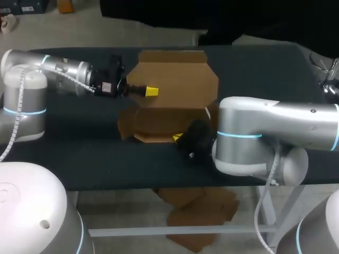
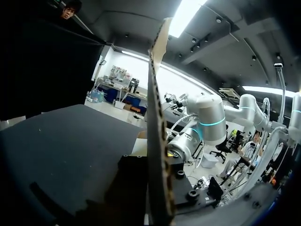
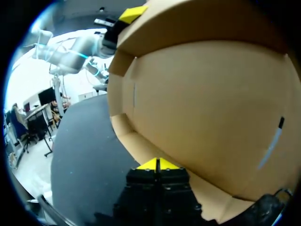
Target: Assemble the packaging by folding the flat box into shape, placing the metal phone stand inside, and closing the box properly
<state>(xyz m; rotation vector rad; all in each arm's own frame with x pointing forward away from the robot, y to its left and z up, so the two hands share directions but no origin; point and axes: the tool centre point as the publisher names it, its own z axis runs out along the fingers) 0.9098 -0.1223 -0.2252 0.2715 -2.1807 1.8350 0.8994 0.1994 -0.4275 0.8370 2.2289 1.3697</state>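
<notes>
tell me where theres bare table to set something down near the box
Bare table at the far right, between the box and the table's right edge, beyond the right arm. Also front left, between the left arm and the near edge. Crowded at the box: left gripper on its flap, right gripper at its front.

A dark table [image 1: 265,69] carried the work. One thing lay on it, near the middle: a brown cardboard box [image 1: 175,79], partly folded, with its flaps open.
</notes>
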